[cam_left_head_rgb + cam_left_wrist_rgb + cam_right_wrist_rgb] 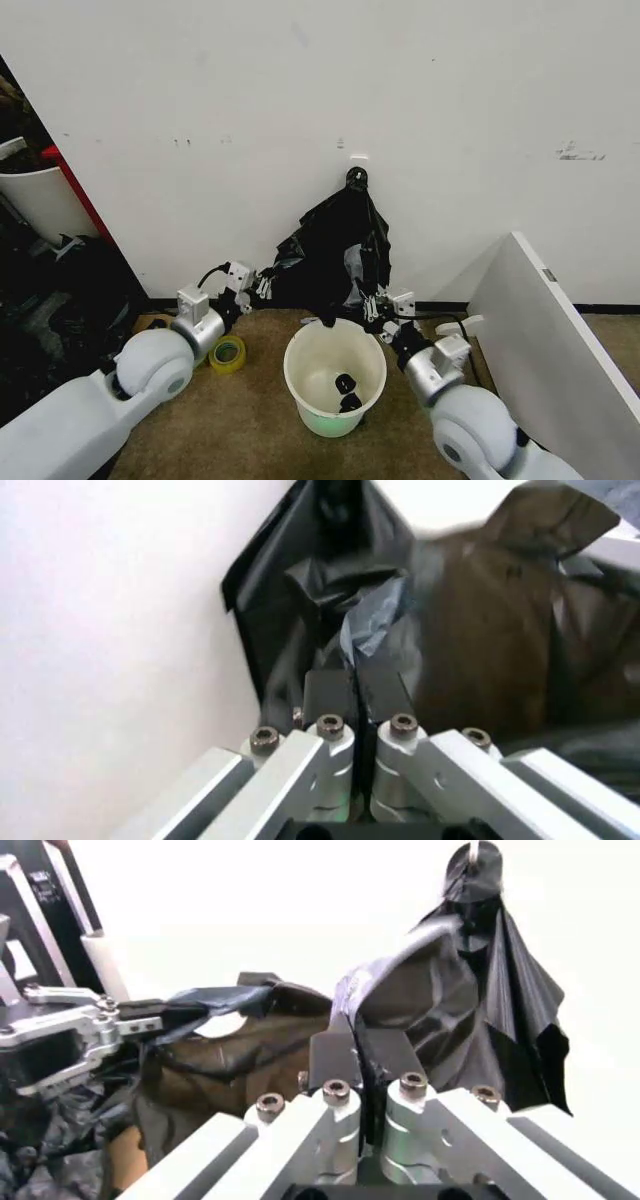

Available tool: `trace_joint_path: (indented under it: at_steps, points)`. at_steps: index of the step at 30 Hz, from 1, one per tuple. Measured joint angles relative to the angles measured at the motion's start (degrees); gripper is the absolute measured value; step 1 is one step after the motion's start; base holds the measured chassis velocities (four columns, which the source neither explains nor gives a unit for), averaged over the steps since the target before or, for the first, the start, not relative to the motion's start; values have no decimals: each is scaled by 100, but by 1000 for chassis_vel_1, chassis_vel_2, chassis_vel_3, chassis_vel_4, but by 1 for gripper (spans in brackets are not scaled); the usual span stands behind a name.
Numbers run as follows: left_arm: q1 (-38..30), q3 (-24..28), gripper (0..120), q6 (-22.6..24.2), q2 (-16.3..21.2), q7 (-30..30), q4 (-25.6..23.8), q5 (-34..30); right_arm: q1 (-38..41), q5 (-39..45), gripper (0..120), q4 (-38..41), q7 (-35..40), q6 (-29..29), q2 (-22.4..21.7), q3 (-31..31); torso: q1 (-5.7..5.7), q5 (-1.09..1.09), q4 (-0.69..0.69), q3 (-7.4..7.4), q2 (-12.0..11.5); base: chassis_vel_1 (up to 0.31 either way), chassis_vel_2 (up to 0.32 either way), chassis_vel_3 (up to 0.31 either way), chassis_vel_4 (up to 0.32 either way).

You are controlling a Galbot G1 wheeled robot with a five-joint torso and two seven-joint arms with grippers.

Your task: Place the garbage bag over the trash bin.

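Both the left gripper [262, 284] and the right gripper [374, 305] are clamped on the garbage bag [330, 250] — thin, limp, slippery film, best held at its mouth edge — stretched against the wall just behind the trash bin [335, 378] on the floor.

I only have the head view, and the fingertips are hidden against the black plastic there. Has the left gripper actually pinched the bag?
Observer: Yes. The left wrist view shows the left gripper shut on a fold of the garbage bag.
Operator: And the right one?
Observer: The right wrist view shows the right gripper shut on the bag's edge too.
Operator: Is the plastic taut between them?
Observer: No. From the right wrist, it hangs as a slack, creased span across to the left gripper.
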Motion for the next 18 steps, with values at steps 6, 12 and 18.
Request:
trace_joint_path:
  at_steps: [6,12,18]
  points:
    - [-26,-40,0,-56,15,-5,-304,24,-439,-7,0,365,-24,58,127,381,0,-1,0,0,0,0,0,0,0]
    - [-141,-119,0,-78,184,-14,-729,-90,-391,518,0,788,81,-179,184,653,0,0,2,1,0,0,0,0,0]
    - [-119,-137,0,-67,384,-28,-1034,-289,-370,1172,0,964,251,-430,112,751,0,1,2,1,0,0,0,0,0]
